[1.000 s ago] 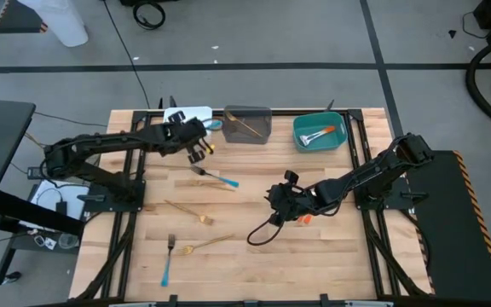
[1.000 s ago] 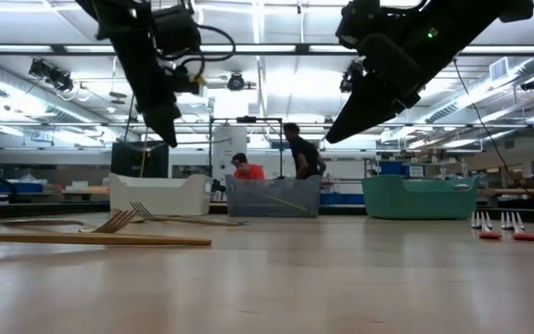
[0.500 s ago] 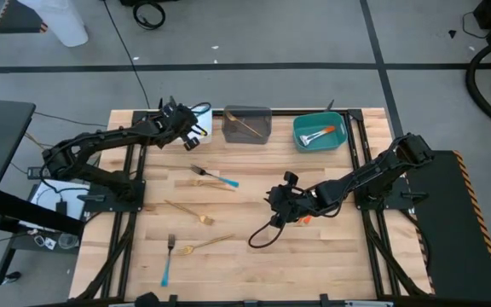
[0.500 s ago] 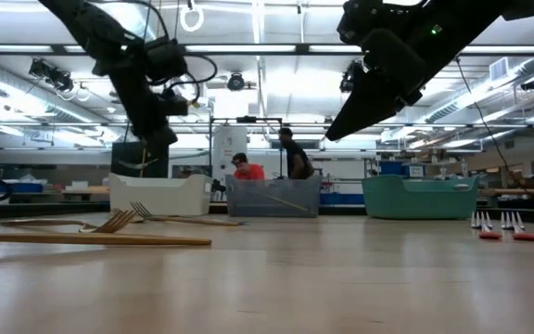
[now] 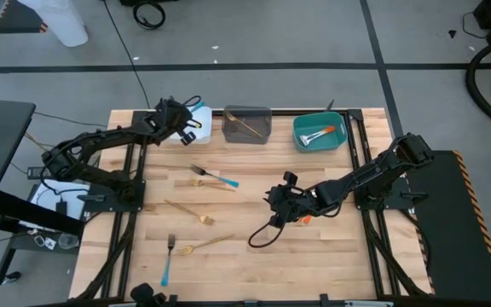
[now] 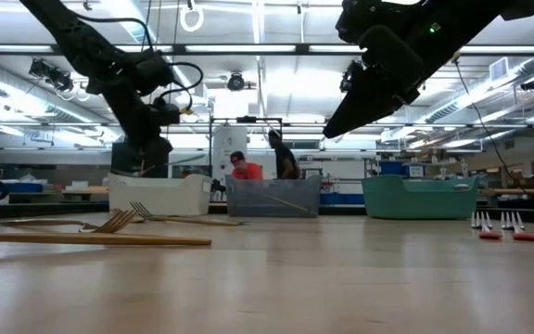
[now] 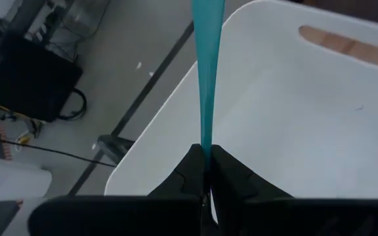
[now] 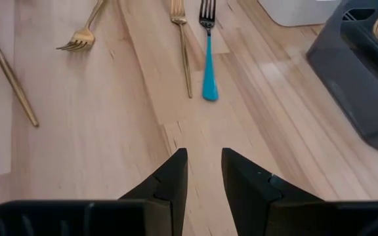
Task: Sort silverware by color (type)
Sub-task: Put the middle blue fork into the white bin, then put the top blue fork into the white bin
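Silverware risks, biggest item first:

1. White bin [image 5: 196, 118]: left gripper [image 7: 205, 172] hangs above it, jaws clenched on the blue-handled utensil [image 7: 207, 72]. The handle pokes well out past the fingertips; a release near the rim could bounce it onto the floor.
2. Grey bin [image 5: 247, 124] holds a gold piece, teal bin [image 5: 319, 132] holds orange-handled ones; a wrong drop mixes types.
3. Right gripper [image 8: 201, 172], jaws parted and empty, hangs well above mid-table by orange-handled pieces [image 6: 499, 227]; a low sweep could scatter them.
4. Blue fork [image 5: 216, 176] lies just beside a gold fork [image 5: 202, 182]; a grasp there may catch both.
5. Gold forks [image 5: 191, 212] are thin and flat, so the fingers may slip.
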Robot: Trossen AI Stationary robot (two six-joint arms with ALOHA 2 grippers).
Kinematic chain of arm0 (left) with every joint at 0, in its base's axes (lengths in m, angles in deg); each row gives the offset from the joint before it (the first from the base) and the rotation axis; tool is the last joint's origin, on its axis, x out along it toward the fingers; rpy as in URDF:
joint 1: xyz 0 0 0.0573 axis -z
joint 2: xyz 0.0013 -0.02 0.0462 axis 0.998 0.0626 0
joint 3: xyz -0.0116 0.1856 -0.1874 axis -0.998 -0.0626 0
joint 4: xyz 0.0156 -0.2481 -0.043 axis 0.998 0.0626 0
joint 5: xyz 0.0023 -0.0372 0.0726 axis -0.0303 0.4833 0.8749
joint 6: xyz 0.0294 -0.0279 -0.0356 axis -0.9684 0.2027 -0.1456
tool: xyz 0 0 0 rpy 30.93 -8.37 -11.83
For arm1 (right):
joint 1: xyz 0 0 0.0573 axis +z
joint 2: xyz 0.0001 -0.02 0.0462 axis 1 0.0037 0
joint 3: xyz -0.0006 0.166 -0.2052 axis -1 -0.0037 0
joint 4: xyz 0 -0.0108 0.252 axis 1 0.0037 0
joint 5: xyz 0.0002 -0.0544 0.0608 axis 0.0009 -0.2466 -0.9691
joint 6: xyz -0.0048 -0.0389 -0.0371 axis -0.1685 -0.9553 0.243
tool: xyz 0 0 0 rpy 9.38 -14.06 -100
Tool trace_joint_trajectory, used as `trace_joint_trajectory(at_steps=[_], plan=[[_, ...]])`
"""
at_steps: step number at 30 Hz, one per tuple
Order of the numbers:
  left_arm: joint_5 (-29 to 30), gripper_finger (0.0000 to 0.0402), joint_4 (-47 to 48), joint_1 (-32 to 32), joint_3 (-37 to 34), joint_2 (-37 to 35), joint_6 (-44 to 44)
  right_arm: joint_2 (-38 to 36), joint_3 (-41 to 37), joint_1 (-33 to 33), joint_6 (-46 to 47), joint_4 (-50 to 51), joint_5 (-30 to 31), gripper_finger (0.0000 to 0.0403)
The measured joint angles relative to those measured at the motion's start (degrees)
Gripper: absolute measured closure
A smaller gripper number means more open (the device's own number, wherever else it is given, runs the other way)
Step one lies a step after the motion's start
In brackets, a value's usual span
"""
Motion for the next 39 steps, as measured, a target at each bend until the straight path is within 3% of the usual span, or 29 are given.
trace_joint_trajectory(at_steps=[16, 27, 39], plan=[[-2.3, 0.0368, -0.9, -1.7, 0.0, 7.2, 0.6, 0.0, 0.0, 0.1, -0.2, -0.5, 0.3, 0.0298], [-2.3, 0.0305, -0.4, -0.2, 0.4, 6.3, 1.0, 0.0, 0.0, 0.1, -1.3, -1.4, 0.3, 0.0298], [-4.4, 0.0311, 5.4, 5.9, 1.6, 1.3, 0.7, 0.0, 0.0, 0.1, -1.3, -1.4, 0.3, 0.0298]])
